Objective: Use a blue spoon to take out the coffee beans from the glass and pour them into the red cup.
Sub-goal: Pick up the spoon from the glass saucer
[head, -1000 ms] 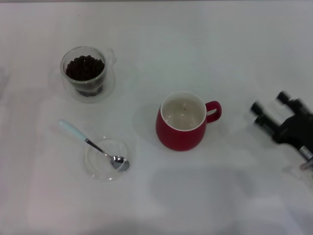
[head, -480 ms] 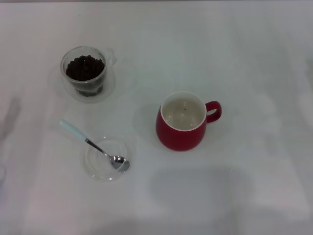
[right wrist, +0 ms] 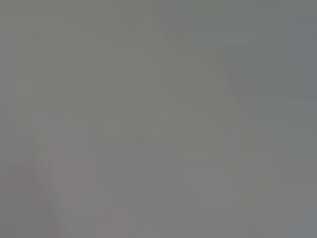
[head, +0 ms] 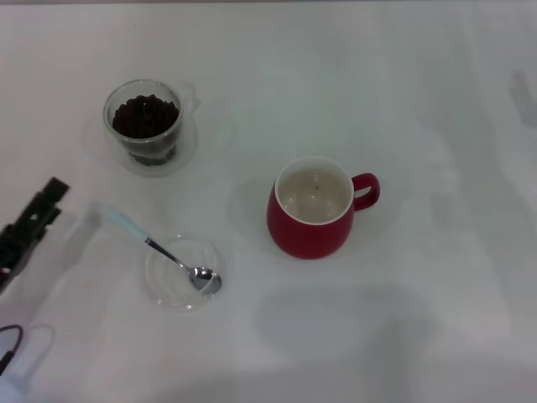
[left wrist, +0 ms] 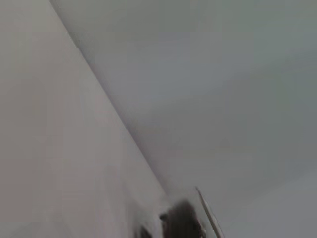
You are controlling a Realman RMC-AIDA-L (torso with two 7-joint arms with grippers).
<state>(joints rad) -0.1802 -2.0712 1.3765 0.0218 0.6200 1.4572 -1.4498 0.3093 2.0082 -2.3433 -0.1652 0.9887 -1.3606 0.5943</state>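
While the left gripper (head: 33, 220), its opening impossible to tell, sits at 9 o'clock, the blue spoon (head: 159, 249) rests bowl-down in a clear dish (head: 164, 285), handle free for grasping.

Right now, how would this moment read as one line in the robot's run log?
left end effector: beside blue spoon, not touching | spoon bowl in clear dish | coffee beans in glass | red cup: no beans

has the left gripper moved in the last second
Yes. It was out of the head view earlier; now the left gripper has come in from the left edge, nearing the blue spoon, which lies unmoved beside the glass.
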